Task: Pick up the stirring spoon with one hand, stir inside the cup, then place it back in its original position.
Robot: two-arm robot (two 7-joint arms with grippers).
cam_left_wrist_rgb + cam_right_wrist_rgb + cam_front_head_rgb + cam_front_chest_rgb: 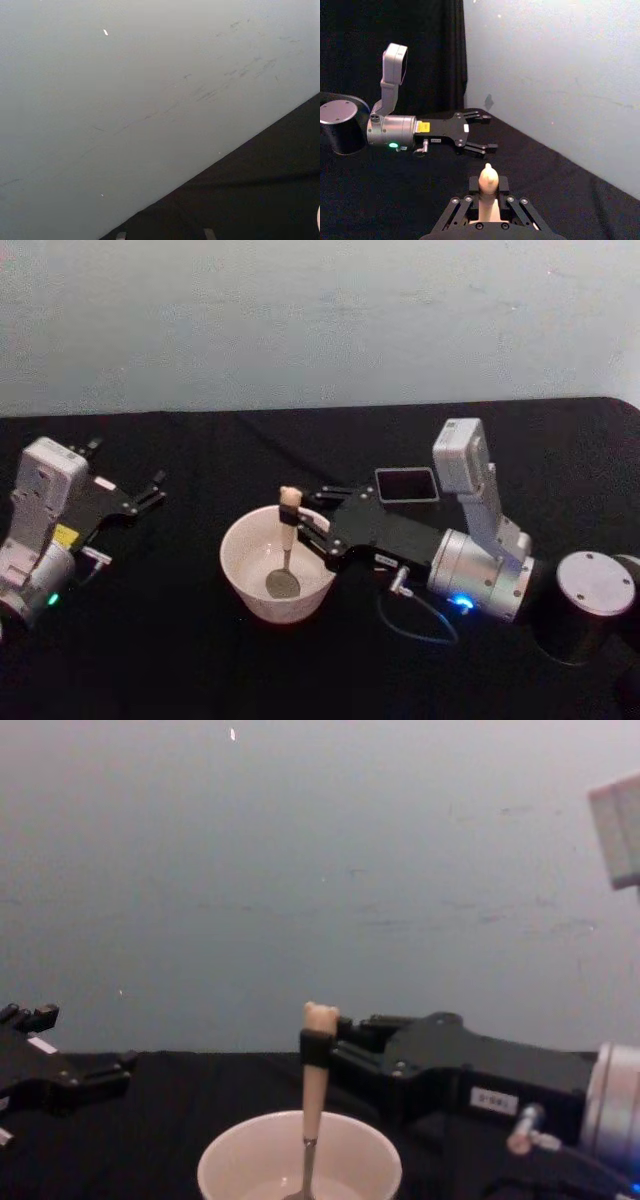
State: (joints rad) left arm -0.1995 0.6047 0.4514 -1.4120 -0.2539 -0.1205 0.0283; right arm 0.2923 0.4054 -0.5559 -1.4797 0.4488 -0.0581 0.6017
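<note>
Looking at the head view, you find the right gripper (300, 519) at centre frame, reaching in from the right w/ its fingers closed on the stirring spoon (286, 558). It is clamped on the pale handle just below the bear head. Spoon stands about upright inside the cup (245, 595), metal bowl down at the cup's bottom, just left of centre. In chest view you see the handle rising out of the cup at bottom centre, gripper body coming in from the right. The dark square holder (407, 485) sits to the upper right of the cup, behind the right gripper's body, apart from the cup. Left gripper (150, 492) is at the left edge above the black table (180, 660), fingers spread, nothing btwn them, well apart from the cup.
</note>
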